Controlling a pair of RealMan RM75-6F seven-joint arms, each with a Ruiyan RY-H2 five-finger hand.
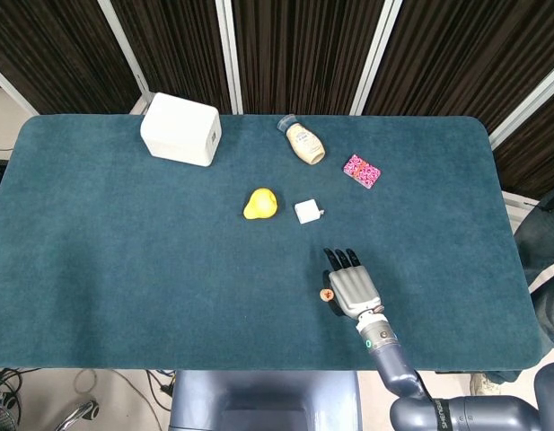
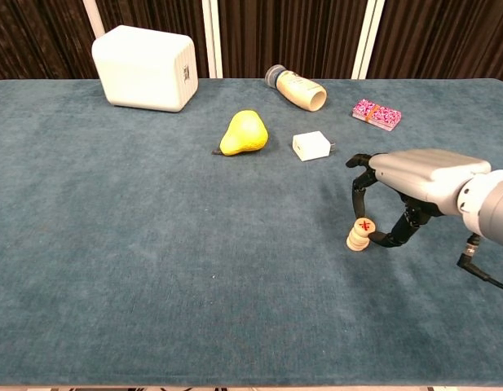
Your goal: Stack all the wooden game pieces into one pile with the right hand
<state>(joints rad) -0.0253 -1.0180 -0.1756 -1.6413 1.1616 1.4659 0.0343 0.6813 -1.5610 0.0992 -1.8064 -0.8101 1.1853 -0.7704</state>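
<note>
Three round wooden game pieces with red marks sit one on the other. The top piece (image 2: pixel 363 226) leans tilted on the middle piece (image 2: pixel 355 241). From the head view only the top piece (image 1: pixel 327 294) shows, just left of my right hand (image 1: pixel 353 288). In the chest view my right hand (image 2: pixel 418 174) arches over the pile, pinching the top piece between a fingertip above and the thumb (image 2: pixel 383 240) at its right side. The left hand is in neither view.
On the blue cloth table (image 1: pixel 124 251), a yellow pear (image 2: pixel 244 133) and a small white cube (image 2: pixel 312 146) lie behind the pile. Further back are a white box (image 2: pixel 145 67), a lying bottle (image 2: pixel 298 88) and a pink packet (image 2: pixel 376 114). The table's front edge is close behind the hand.
</note>
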